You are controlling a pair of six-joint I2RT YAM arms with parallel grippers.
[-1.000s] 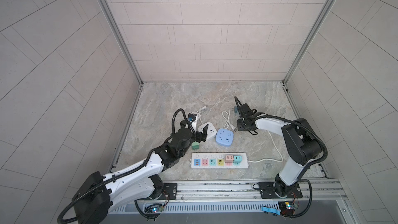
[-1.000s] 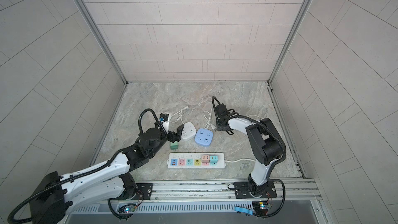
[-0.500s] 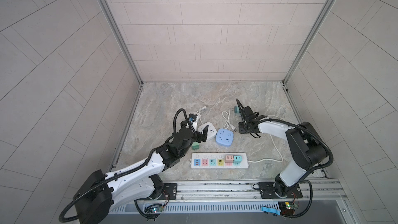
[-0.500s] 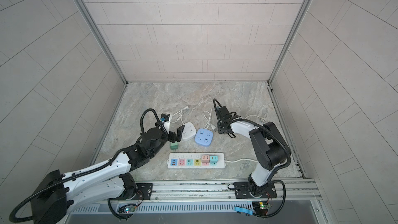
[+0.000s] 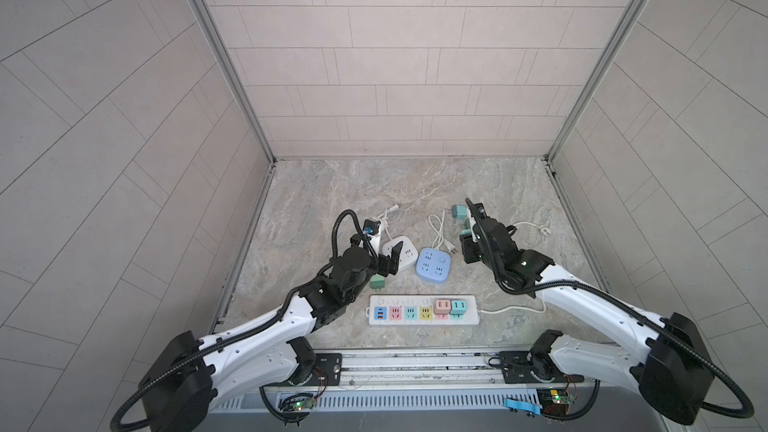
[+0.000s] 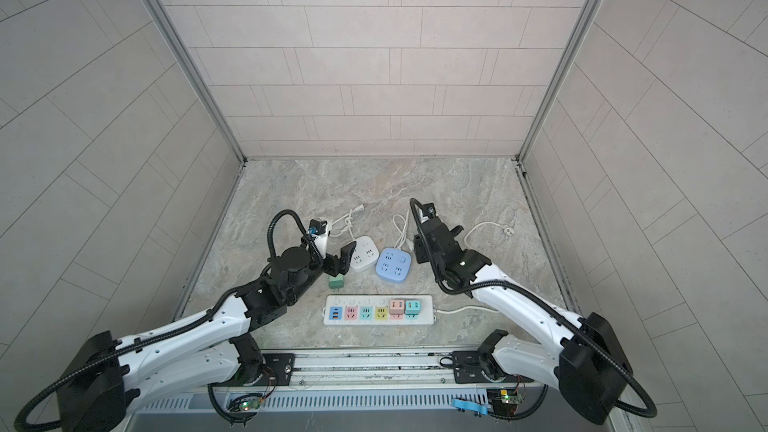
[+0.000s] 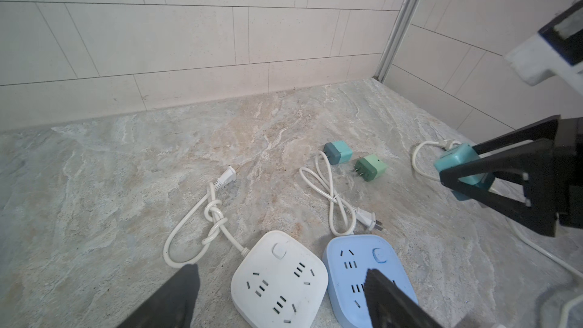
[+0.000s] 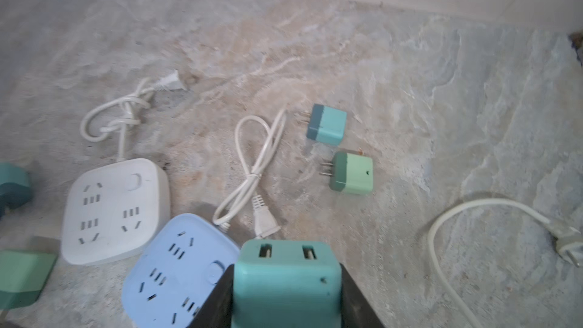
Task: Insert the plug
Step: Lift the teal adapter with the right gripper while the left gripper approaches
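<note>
My right gripper is shut on a teal plug, whose two USB slots face the camera; the left wrist view shows that plug clamped between black fingers above the floor. In both top views the right gripper hovers right of the blue square socket. My left gripper stands open over the white square socket, holding nothing. The long power strip lies near the front edge with a pink plug and a teal one plugged in.
Loose on the floor are a teal plug, a light green plug and a green plug beside the left gripper. White cords trail behind the square sockets. Another cord loops at the right.
The right gripper has shut on the teal plug and drawn back a little toward the front. The left gripper's jaws have stayed as open as before; that arm has hardly moved.
</note>
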